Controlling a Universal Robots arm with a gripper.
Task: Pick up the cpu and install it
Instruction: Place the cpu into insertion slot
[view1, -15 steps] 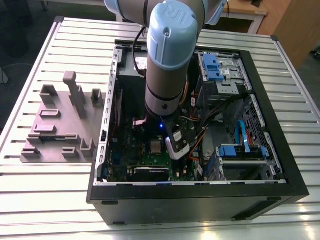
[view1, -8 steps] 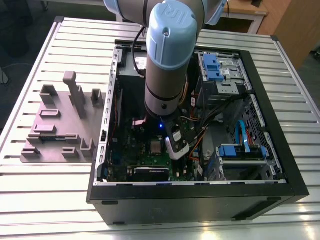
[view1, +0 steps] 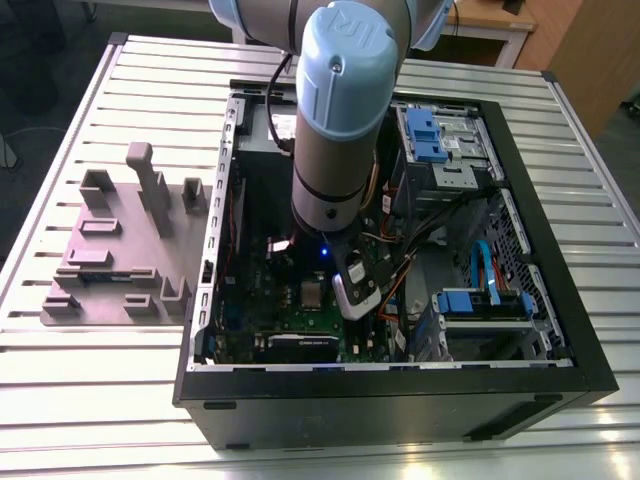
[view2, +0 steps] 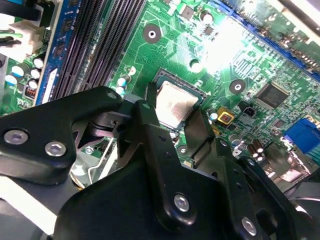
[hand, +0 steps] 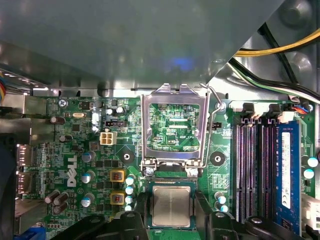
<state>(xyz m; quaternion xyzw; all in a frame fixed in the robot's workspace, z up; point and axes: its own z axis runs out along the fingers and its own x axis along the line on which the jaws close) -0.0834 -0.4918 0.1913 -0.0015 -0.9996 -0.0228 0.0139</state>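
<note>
The cpu (hand: 171, 206) is a small square chip with a silvery top and a greenish rim. It lies level at the socket place on the green motherboard (hand: 75, 145), just under the hinge of the raised metal load plate (hand: 172, 125). In the second wrist view the cpu (view2: 175, 104) sits between two black fingers (view2: 145, 120). My gripper (hand: 171, 200) straddles it, one finger against each of two opposite edges, shut on it. In the exterior view my arm (view1: 335, 120) reaches straight down into the open computer case (view1: 560, 370).
The socket's lever (hand: 214, 125) stands open beside the load plate. Black memory slots (hand: 252, 170) and a blue memory stick (hand: 286, 170) run alongside. Yellow and black cables (hand: 280, 47) hang near a grey metal box (hand: 125, 40). A grey fixture block (view1: 120, 250) sits on the table at the exterior view's left.
</note>
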